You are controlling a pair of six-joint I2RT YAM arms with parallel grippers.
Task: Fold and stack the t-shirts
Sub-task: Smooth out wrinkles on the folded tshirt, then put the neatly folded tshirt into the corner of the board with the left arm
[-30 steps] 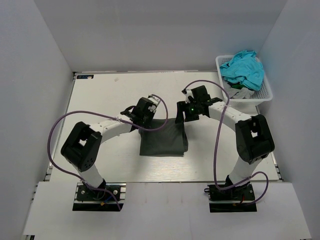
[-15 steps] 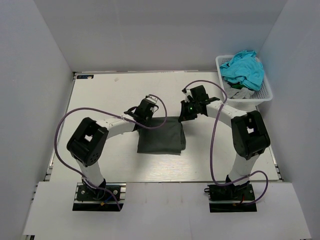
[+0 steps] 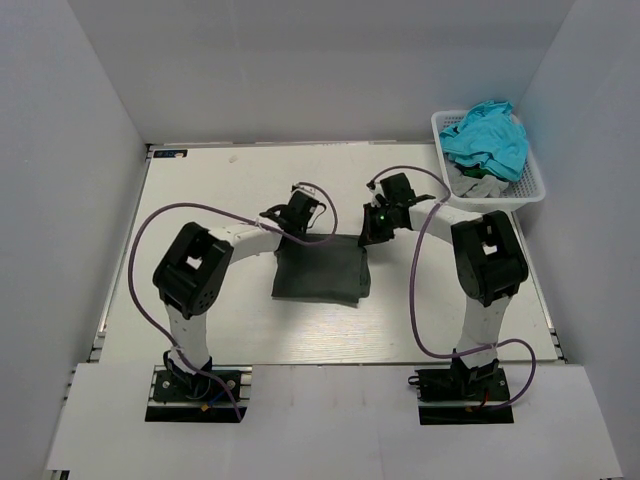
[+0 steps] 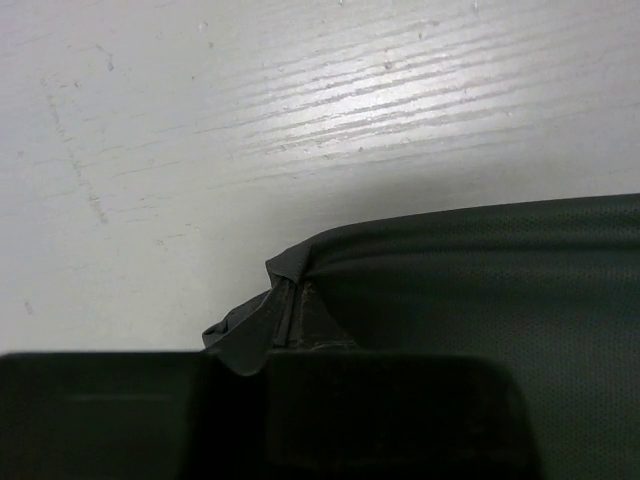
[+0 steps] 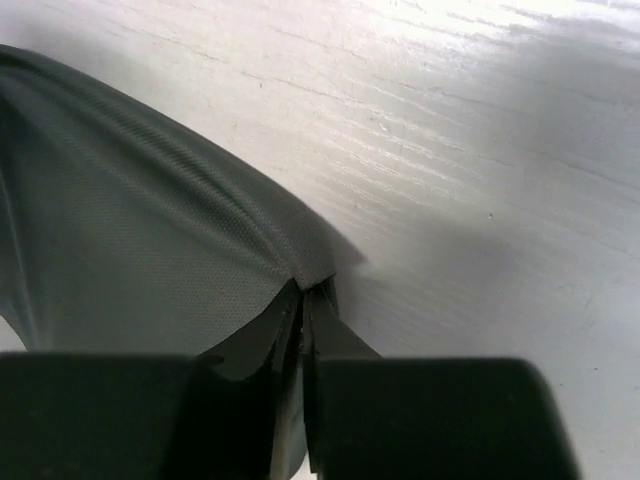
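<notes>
A dark charcoal t-shirt [image 3: 318, 268] lies folded into a rectangle in the middle of the table. My left gripper [image 3: 291, 228] sits low at its far left corner. In the left wrist view the left gripper [image 4: 290, 302] is shut on a puckered tip of the shirt [image 4: 480, 290]. My right gripper [image 3: 368, 236] is at the far right corner. Its fingers [image 5: 303, 300] pinch the shirt's [image 5: 130, 220] corner, with only a thin slit between them. A turquoise t-shirt [image 3: 488, 135] and a pale grey one [image 3: 478, 184] lie in the basket.
The white lattice basket [image 3: 537, 186] stands at the far right, past the table's back right corner. White walls close in the table on the left, back and right. Purple cables loop from both arms over the table [image 3: 200, 190].
Both arms have stretched further out and sunk lower at the shirt's far corners. The folded shirt has slid a little away from the bases, and its near edge lies flatter.
</notes>
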